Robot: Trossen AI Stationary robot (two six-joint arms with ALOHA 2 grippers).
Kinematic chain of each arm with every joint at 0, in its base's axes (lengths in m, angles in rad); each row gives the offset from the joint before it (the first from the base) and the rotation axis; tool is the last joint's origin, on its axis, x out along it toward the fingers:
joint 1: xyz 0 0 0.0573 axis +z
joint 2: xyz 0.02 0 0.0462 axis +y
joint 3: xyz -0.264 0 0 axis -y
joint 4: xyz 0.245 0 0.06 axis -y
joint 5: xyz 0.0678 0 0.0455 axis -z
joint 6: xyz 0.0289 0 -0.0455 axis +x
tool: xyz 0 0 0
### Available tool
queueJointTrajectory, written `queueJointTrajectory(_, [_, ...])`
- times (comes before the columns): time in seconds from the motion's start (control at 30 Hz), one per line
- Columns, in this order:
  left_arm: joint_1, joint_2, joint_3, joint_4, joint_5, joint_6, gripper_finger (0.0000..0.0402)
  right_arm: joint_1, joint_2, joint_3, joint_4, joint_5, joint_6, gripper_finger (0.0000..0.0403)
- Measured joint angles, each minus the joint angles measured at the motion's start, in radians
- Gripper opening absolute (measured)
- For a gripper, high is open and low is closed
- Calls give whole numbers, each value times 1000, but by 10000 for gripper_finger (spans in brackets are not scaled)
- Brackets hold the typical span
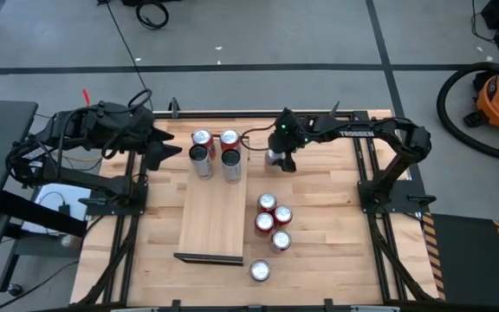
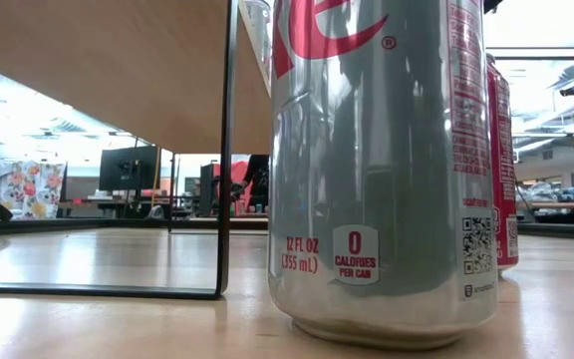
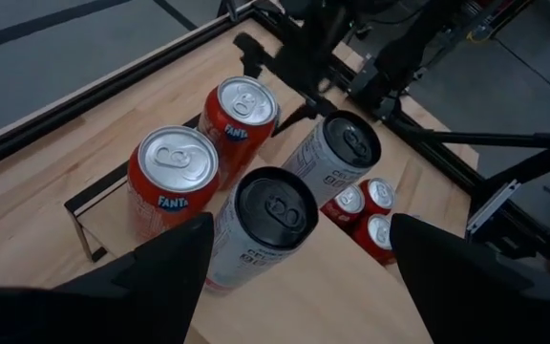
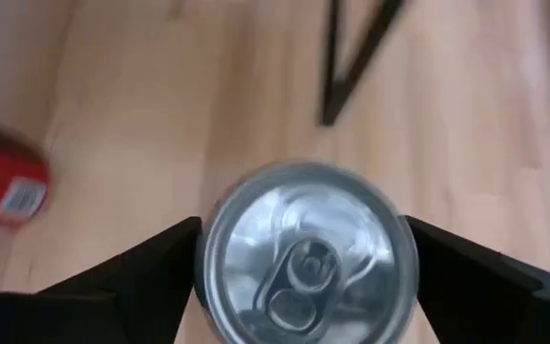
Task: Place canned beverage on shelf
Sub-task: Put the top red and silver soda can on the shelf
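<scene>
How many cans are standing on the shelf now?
4, in a square at the far end of the shelf: two orange Fanta cans farthest back, two black-topped silver cans just in front. None seems hidden.

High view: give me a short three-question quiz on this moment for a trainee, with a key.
1. How many cans stand on the shelf?
2. True or false: the right gripper is above the shelf.
3. Where is the left gripper? A) beside the cans at the shelf's far end, fingers open; B) over the shelf's near lip; C) at the table's right edge.

Key:
1. Four, grouped at the far end.
2. False: it is holding a silver can above the tabletop beside the shelf.
3. A.
</scene>
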Motion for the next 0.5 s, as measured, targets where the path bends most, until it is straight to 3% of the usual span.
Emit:
queueJointTrajectory(0.17, [0,7,0,0,0,58,329,7,-1,30,-2,54,179,388])
queueJointTrajectory(0.37, [0,13,0,8,0,163,329,47,-2,86,-45,255,418,392])
queueJointTrajectory(0.5, [0,12,0,8,-23,254,329,78,-2,112,-52,331,617,395])
